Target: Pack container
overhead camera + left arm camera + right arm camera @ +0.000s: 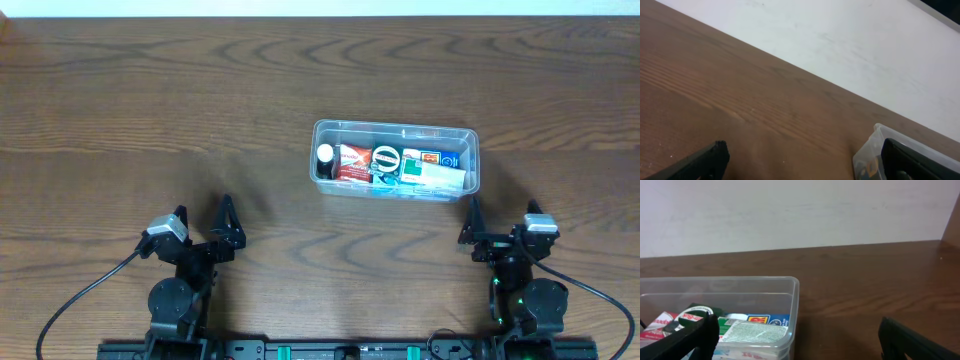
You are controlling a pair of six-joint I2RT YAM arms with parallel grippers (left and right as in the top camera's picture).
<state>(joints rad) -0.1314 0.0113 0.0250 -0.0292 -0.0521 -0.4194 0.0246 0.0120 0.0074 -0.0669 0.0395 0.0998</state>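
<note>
The left gripper [205, 214] sits low on the left side of the brown wooden table [150, 100], close to the near edge. Its two black fingers [697, 162] are spread wide apart. There is nothing between them, only bare wood. The container [396, 126] is up and to the right of this gripper, well apart from it. In the left wrist view only one rounded corner of the container shows, at the bottom right, partly behind the right-hand finger.

The container lies a little right of the middle of the table, with its long side running left to right. It is clear plastic, so you can see inside. At its left end stands a small dark bottle [325, 160] with a white top. Next to it is a red packet [350, 163], then a round green and white thing [385, 158], then a green box [410, 160] and a blue one [432, 158]. A white packet [442, 179] lies along the near wall.

The right gripper [502, 214] sits low on the right, just below the container's right end, near it but not touching. Its fingers are also spread wide, with nothing in them. In the right wrist view the container fills the bottom left, and the left-hand finger [687, 336] shows in front of it.
</note>
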